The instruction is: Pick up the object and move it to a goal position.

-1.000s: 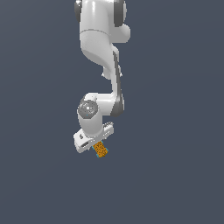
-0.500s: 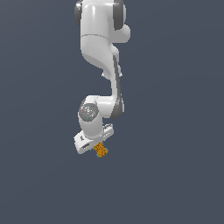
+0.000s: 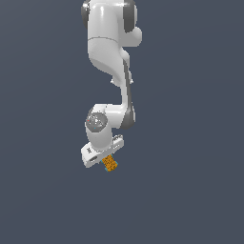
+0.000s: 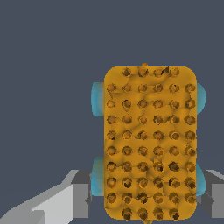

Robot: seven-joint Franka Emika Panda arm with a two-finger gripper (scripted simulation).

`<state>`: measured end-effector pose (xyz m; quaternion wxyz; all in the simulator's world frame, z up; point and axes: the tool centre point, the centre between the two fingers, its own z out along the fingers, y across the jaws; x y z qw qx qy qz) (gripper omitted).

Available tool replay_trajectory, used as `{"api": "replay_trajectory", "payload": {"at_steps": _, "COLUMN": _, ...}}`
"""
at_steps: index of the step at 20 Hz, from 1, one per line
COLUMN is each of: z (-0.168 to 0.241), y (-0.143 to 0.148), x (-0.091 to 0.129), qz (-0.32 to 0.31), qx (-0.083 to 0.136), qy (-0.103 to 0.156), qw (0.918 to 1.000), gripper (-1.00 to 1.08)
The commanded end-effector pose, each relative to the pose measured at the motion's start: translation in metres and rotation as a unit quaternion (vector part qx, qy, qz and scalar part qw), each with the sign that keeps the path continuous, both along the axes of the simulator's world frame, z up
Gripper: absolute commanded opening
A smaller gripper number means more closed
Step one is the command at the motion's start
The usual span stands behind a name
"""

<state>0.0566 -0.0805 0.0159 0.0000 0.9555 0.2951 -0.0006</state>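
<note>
The object (image 4: pixel 149 131) is an orange-yellow studded block with teal-blue bits at its edges. In the wrist view it sits between the two grey fingers (image 4: pixel 81 197), which press in from either side. My gripper (image 4: pixel 148 199) is shut on it. In the exterior view the block (image 3: pixel 110 164) pokes out below the white hand, where the gripper (image 3: pixel 109 162) hangs under the folded arm. The fingers themselves are hidden behind the hand in that view. The goal position is out of view in both frames.
The white arm (image 3: pixel 110 52) comes down from the top of the exterior view and bends at the wrist (image 3: pixel 97 123). Behind everything is a plain dark blue-grey background, with no surface edge or other object showing.
The hand and the block have stayed almost in place. The wrist and hand shifted very slightly toward the exterior view's right, with the block still held.
</note>
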Motion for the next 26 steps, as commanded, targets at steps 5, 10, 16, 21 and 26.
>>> {"api": "replay_trajectory", "payload": {"at_steps": 5, "z": 0.019, "y": 0.004, "x": 0.004, "qz": -0.017, "qx": -0.002, "qy": -0.007, "qw": 0.9998, "gripper": -1.00}}
{"api": "replay_trajectory", "payload": {"at_steps": 10, "z": 0.050, "y": 0.011, "x": 0.009, "qz": -0.046, "qx": -0.007, "qy": -0.018, "qw": 0.9988, "gripper": -1.00}}
{"api": "replay_trajectory", "payload": {"at_steps": 16, "z": 0.105, "y": 0.024, "x": 0.018, "qz": -0.097, "qx": -0.014, "qy": -0.038, "qw": 0.9945, "gripper": -1.00}}
{"api": "replay_trajectory", "payload": {"at_steps": 21, "z": 0.160, "y": 0.036, "x": 0.027, "qz": -0.147, "qx": -0.022, "qy": -0.057, "qw": 0.9872, "gripper": -1.00}}
{"api": "replay_trajectory", "payload": {"at_steps": 26, "z": 0.214, "y": 0.048, "x": 0.034, "qz": -0.195, "qx": -0.029, "qy": -0.076, "qw": 0.9773, "gripper": -1.00}}
